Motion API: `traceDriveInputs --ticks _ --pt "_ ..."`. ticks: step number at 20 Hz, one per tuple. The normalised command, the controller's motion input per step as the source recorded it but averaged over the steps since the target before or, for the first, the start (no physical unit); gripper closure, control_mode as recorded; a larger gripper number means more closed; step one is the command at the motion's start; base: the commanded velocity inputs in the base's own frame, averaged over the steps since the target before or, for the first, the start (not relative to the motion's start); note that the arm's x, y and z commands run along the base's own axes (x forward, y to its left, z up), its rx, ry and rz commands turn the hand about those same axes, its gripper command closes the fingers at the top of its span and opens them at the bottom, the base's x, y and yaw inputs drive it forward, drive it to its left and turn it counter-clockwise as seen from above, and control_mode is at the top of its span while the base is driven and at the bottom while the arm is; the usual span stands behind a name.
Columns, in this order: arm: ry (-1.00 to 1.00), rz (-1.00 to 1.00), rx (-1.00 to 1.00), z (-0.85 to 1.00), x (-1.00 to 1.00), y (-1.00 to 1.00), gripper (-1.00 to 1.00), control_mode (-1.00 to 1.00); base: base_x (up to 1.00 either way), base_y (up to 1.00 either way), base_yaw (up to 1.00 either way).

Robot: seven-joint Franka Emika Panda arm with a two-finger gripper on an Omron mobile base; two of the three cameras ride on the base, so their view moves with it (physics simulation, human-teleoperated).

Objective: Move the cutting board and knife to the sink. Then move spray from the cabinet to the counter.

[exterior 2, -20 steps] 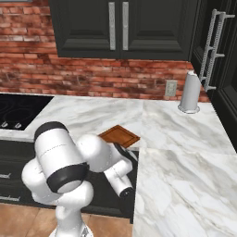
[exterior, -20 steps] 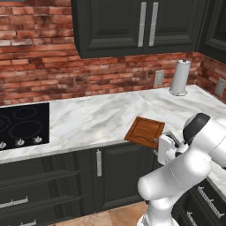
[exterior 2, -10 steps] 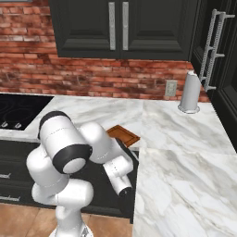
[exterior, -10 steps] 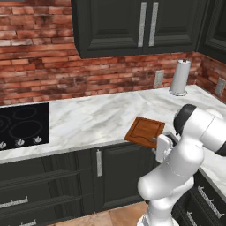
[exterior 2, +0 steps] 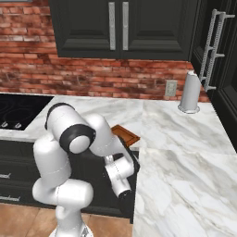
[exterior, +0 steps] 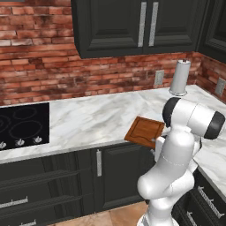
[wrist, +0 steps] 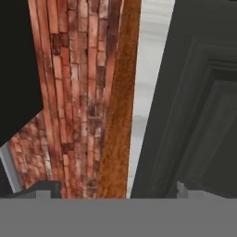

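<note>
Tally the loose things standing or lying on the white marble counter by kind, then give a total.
Reddish-brown square wooden cutting board: 1
Tall steel cylinder by the brick wall: 1
Total: 2

the arm [exterior: 178, 145] hides the cutting board's [exterior: 143, 131] right corner; in the hand view its ends are cut off, seemingly edge-on.

The cutting board [exterior: 145, 131] is reddish-brown wood with a matt, grained face (its edge looks rough in the hand view). The table [exterior: 92, 119] is smooth white marble with grey veins. Behind it the wall [exterior: 39, 66] is rough red brick; the cooktop [exterior: 22, 126] is glossy black glass.
</note>
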Motion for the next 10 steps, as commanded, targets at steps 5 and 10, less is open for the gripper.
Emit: traceDriveInputs --ticks 5,10 --pt "-0.05 0.0 0.02 -0.12 0.1 -0.16 -1.0 -1.0 0.0 0.0 0.0" --pt "0.0 0.0 0.03 0.0 0.09 -0.05 -1.0 -1.0 0.0 0.0 0.0"
